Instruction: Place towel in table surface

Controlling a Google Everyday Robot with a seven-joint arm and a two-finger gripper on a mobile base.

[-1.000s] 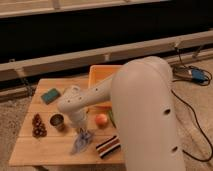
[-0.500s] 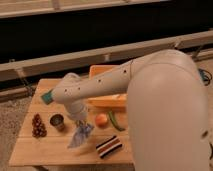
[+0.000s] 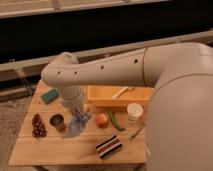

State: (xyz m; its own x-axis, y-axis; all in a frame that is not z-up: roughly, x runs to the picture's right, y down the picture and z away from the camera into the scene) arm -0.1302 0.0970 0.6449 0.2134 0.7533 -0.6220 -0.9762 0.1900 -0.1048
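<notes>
Camera view: the pincer [image 3: 80, 110] hangs under the arm's elbow at the counter's [image 3: 60, 152] left-middle, apparently pinched on the top of the blue towel [image 3: 76, 125], whose lower folds hang clear above the wood. Risk: on release the cloth could drape over the small can [image 3: 57, 121], just beside it at 9 o'clock, or nudge the orange [image 3: 102, 119] at 3 o'clock into a roll. 1 dark clustered object [image 3: 37, 126] sits farther at 9, a green sponge [image 3: 50, 95] at 11, a yellow tray [image 3: 119, 102] at 2. Free wood lies at 6.
</notes>
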